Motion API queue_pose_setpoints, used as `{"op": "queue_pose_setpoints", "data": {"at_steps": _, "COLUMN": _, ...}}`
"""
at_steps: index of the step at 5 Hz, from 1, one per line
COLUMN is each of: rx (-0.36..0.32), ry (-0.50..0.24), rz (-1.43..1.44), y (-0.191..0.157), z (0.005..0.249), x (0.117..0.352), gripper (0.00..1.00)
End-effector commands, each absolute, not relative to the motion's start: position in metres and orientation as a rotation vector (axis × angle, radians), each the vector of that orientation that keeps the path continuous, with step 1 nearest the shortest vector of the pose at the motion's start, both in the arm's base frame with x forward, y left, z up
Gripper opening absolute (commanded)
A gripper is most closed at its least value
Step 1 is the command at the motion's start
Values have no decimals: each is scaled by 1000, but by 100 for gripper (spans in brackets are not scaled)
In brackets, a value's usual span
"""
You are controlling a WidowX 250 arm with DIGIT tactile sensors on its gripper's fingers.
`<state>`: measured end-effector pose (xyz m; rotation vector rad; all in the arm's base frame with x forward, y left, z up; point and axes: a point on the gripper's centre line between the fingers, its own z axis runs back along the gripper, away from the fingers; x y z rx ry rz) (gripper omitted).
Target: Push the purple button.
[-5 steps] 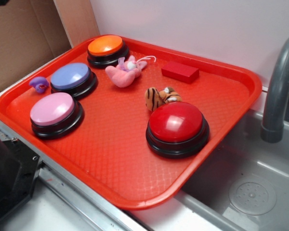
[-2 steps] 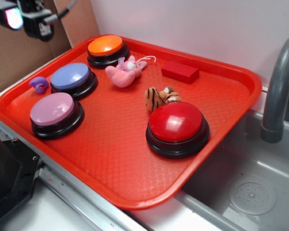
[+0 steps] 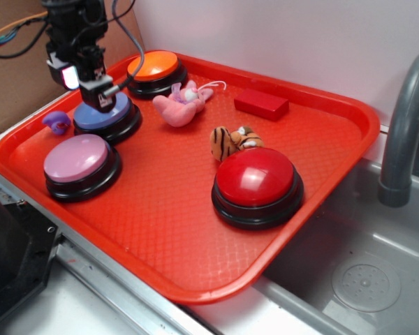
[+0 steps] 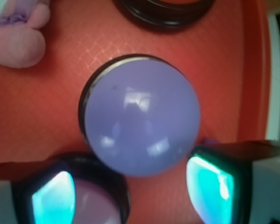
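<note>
The purple button (image 3: 117,116), a periwinkle dome on a black base, sits at the left of the red tray (image 3: 195,279). My gripper (image 3: 98,96) hangs just over its back-left part and hides some of the dome in the exterior view. In the wrist view the purple button (image 4: 140,116) fills the middle, and my gripper (image 4: 130,198) stands open below it. One glowing fingertip (image 4: 53,200) lies over the pink-mauve button (image 4: 102,205); the other is at the right. Nothing is between them. Contact with the dome cannot be told.
Also on the tray: the pink-mauve button (image 3: 80,159), an orange button (image 3: 152,66), a big red button (image 3: 255,178), a pink plush (image 3: 181,105), a tiger toy (image 3: 234,139), a red block (image 3: 261,103), a tiny purple toy (image 3: 56,122). A grey faucet (image 3: 405,125) and sink are at the right.
The arm came in from the upper left corner and moved down and right, so the gripper now hangs over the purple button. Nothing on the tray has moved.
</note>
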<state>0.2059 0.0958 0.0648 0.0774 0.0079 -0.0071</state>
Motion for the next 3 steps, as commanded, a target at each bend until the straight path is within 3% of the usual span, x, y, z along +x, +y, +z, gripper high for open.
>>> {"op": "queue_pose_setpoints", "data": {"at_steps": 1, "rx": 105, "ry": -59, "rz": 2, "y": 101, "z": 80, "x": 218, "gripper": 100}}
{"op": "queue_pose_setpoints", "data": {"at_steps": 2, "rx": 105, "ry": -59, "rz": 2, "y": 101, "z": 80, "x": 218, "gripper": 100}}
{"op": "queue_pose_setpoints", "data": {"at_steps": 3, "rx": 133, "ry": -63, "rz": 3, "y": 110, "z": 64, "x": 234, "gripper": 100}}
